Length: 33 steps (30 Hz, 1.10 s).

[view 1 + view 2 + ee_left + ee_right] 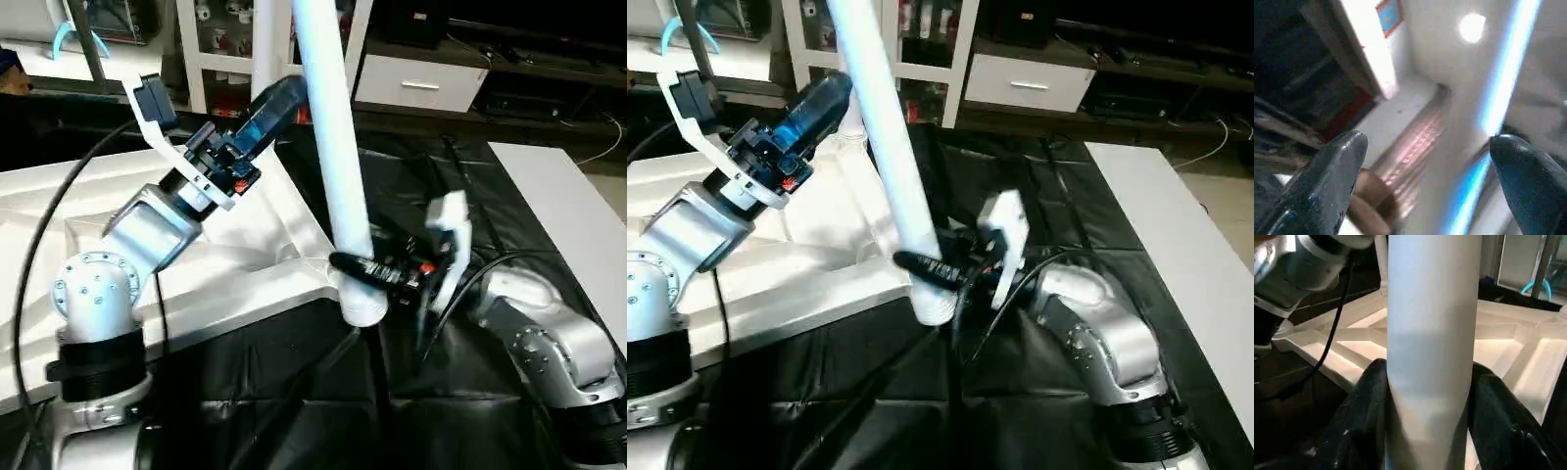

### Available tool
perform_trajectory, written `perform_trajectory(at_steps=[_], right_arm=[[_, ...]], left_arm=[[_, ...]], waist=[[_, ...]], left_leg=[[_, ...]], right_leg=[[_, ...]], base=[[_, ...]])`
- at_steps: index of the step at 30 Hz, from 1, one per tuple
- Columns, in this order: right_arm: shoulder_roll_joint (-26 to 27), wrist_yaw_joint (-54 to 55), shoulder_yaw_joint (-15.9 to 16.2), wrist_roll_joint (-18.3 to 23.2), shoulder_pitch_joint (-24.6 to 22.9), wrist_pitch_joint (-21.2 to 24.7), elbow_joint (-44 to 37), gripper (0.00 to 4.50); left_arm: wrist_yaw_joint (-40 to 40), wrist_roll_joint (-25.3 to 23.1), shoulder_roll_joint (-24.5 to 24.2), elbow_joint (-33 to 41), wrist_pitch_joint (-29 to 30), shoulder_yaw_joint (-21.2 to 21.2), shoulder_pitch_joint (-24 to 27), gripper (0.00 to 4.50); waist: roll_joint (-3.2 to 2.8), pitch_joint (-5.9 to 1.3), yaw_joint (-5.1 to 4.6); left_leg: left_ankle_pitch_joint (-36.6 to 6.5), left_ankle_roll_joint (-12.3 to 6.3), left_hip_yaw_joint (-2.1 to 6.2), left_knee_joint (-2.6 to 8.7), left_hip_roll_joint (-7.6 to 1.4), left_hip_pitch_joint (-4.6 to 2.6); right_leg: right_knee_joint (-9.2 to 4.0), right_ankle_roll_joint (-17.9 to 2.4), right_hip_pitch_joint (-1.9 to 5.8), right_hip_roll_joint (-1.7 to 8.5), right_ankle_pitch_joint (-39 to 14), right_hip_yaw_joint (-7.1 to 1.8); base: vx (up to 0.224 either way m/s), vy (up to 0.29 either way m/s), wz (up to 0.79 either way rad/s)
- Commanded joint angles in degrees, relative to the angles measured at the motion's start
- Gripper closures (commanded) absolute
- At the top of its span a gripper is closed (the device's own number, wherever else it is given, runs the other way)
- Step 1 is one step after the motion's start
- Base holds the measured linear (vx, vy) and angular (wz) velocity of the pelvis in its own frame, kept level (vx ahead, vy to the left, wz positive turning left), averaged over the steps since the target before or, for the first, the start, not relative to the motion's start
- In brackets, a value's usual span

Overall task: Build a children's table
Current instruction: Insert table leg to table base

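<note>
Table top [245, 279] lies underside up on the black-covered bench at left, ribs showing; it looks like stiff moulded plastic, broad and probably light, unlikely to flex. Left gripper [279, 98] hangs above the top's far side with jaws spread wide and nothing between them, close to the upper run of the leg. Leg [338, 186] is held in the air by the top's near right corner, leaning away leftward, its foot free and in no socket. A smooth, hollow-looking tube, so likely light but slippery; long enough to lever hard against a low hold. Right gripper [377, 266] clamps the leg just above its free lower end, fingers [1364, 411] pressed to either side. A second hold higher up would likely steady it best.
</note>
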<state>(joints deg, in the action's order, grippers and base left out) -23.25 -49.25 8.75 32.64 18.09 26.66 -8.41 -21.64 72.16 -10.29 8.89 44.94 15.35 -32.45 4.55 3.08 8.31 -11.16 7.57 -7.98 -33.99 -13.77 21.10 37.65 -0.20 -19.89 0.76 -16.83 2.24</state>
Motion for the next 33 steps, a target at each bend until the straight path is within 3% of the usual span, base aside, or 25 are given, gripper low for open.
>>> perform_trajectory(at_steps=[1, 7, 13, 33], right_arm=[[-0.62, -0.16, 0.01, -0.50, 0.53, 0.97, -1.02, 2.68], [-2.18, -1.55, 0.90, -0.75, 0.46, 2.13, -1.91, 2.68], [-2.50, -1.62, 0.56, -1.31, 0.92, 2.14, -1.61, 2.68], [-2.70, -2.77, -0.21, -1.48, 2.01, 2.31, -0.48, 2.68]], left_arm=[[-1.09, 1.66, -0.02, 2.55, 1.18, -0.89, -0.91, 0.00], [-1.86, -0.21, -1.90, 2.95, 2.65, -2.57, 0.41, 0.00], [1.07, -1.25, -1.66, 0.40, 1.65, -1.63, -0.21, 0.72], [2.97, 0.58, -1.84, -1.84, 1.04, 0.79, -2.11, 2.20]], waist=[[-1.11, -5.29, -0.03], [-1.07, -5.14, -0.06], [-0.99, -5.09, -0.13], [-1.00, -5.21, -0.02]], left_leg=[[11.17, 2.41, -1.09, 1.59, 1.84, -0.51], [10.03, 2.17, -1.06, 1.64, 1.72, -0.61], [9.10, 2.35, -1.06, 1.69, 1.61, -0.65], [9.95, 2.23, -1.06, 1.53, 1.66, -0.58]], right_leg=[[-1.05, -4.85, 5.10, 2.99, 46.87, -2.04], [-1.27, -4.08, 4.96, 3.12, 44.22, -2.16], [-1.47, -5.04, 4.82, 3.38, 41.77, -2.23], [-1.26, -5.98, 4.86, 3.35, 42.77, -2.21]], base=[[0.000, 0.000, 0.00], [0.000, 0.000, 0.00], [0.000, 0.000, 0.00], [0.000, 0.000, 0.00]])
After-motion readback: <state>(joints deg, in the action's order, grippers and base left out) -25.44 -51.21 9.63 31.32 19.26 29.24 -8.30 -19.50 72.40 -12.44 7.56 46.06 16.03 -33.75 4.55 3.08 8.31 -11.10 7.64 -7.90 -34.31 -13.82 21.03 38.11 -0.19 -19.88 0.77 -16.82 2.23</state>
